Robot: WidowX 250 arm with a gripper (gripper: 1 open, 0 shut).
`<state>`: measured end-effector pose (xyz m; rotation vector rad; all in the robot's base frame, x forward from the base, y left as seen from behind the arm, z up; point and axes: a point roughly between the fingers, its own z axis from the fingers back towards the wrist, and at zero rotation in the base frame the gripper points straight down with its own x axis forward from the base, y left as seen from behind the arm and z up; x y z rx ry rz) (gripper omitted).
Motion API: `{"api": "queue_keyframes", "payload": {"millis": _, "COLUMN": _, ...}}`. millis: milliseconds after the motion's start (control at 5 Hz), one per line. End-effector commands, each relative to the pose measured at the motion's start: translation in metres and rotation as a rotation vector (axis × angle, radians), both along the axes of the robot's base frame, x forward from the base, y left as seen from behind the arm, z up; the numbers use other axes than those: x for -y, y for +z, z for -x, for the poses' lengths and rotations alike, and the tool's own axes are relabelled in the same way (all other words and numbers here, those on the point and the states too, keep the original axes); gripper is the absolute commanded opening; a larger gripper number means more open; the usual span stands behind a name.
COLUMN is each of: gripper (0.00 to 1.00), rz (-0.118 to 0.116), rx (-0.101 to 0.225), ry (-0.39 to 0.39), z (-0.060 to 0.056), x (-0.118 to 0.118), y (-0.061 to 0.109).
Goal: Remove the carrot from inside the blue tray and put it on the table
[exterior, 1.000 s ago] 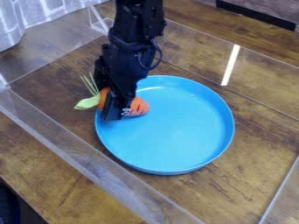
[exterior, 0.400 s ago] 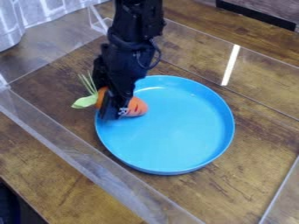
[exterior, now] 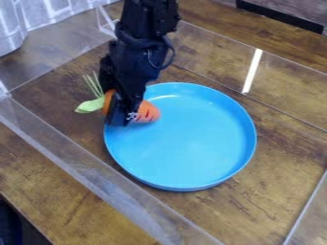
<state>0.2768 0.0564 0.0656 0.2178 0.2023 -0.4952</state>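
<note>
The blue tray (exterior: 192,144) lies on the dark wood table (exterior: 288,67). My black gripper (exterior: 133,113) points steeply down over the tray's left rim. It is shut on the carrot (exterior: 149,112), whose orange body shows between the fingers. The yellow-green leafy top (exterior: 90,103) sticks out to the left, beyond the rim. The carrot looks lifted just off the tray floor; the fingers hide its underside.
Clear plastic walls (exterior: 90,182) run along the front left and the back of the table, close to the tray. Bare wood (exterior: 57,81) lies left of the tray, and more of it shows to the right.
The gripper and the carrot in it sit slightly higher and further left in the picture than a second ago. The tray has not moved.
</note>
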Motion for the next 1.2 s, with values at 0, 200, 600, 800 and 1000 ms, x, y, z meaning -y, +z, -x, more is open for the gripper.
{"api": "queue_keyframes", "payload": {"millis": 0, "gripper": 0.0, "rz": -0.01, "rx": 0.074, "ry": -0.001, "z": -0.003, "x": -0.003, "y": 0.025}}
{"api": "queue_keyframes", "payload": {"millis": 200, "gripper": 0.0, "rz": -0.015, "rx": 0.075, "ry": 0.005, "z": -0.002, "x": -0.007, "y": 0.029}}
{"api": "queue_keyframes", "payload": {"millis": 600, "gripper": 0.0, "rz": -0.026, "rx": 0.077, "ry": 0.016, "z": -0.002, "x": -0.016, "y": 0.036}}
{"api": "queue_keyframes", "payload": {"millis": 800, "gripper": 0.0, "rz": -0.033, "rx": 0.076, "ry": 0.016, "z": -0.002, "x": -0.021, "y": 0.036}}
{"api": "queue_keyframes", "payload": {"millis": 1000, "gripper": 0.0, "rz": -0.039, "rx": 0.074, "ry": 0.017, "z": -0.003, "x": -0.026, "y": 0.034}}
